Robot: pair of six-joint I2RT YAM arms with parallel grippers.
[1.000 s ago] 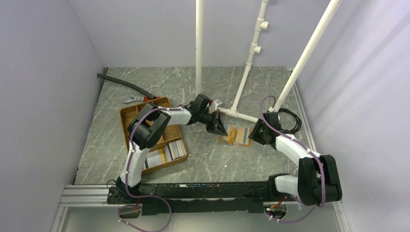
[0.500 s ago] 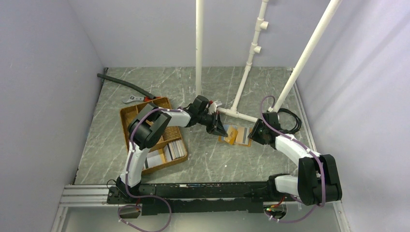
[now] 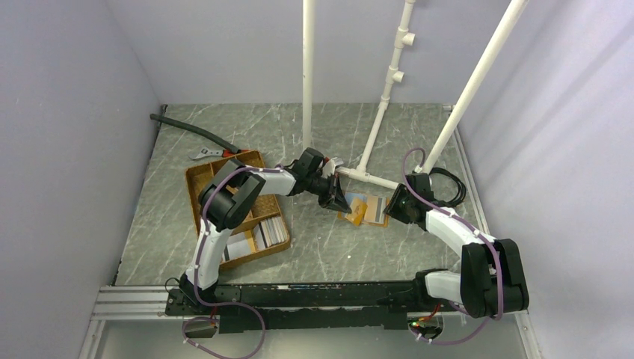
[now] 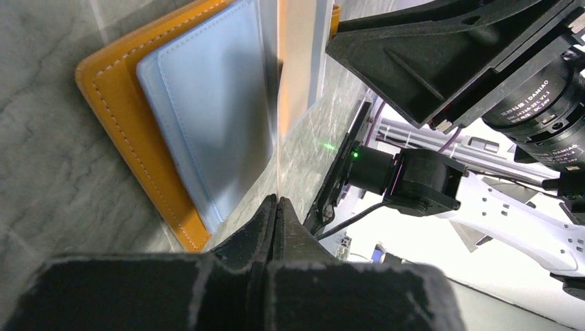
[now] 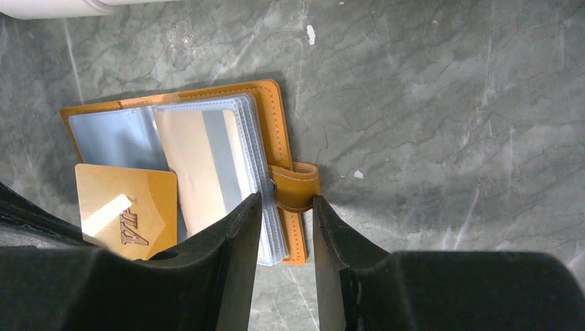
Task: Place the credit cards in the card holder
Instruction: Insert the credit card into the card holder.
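Note:
The card holder point(image 3: 371, 209) lies open on the table, orange-tan with clear sleeves; it also shows in the right wrist view point(image 5: 276, 117) and the left wrist view point(image 4: 117, 117). A tan card with a grey stripe point(image 5: 203, 165) sits in its top sleeve. My left gripper point(image 3: 338, 202) point(image 4: 277, 200) is shut on a gold credit card point(image 5: 127, 210) point(image 3: 356, 212), held tilted over the holder's left page. My right gripper point(image 3: 390, 206) point(image 5: 286, 207) is open, its jaws astride the holder's right edge by the clasp tab point(image 5: 296, 186).
A brown woven divided tray point(image 3: 202, 179) with more cards point(image 3: 262, 233) stands to the left. White pipes point(image 3: 366, 176) run just behind the holder. A black hose point(image 3: 187, 129) and a metal tool point(image 3: 205, 154) lie at the back left; a black cable point(image 3: 448, 183) lies behind my right arm.
My left gripper has barely moved, and the gold card is still over the holder's left page. The right gripper has barely moved.

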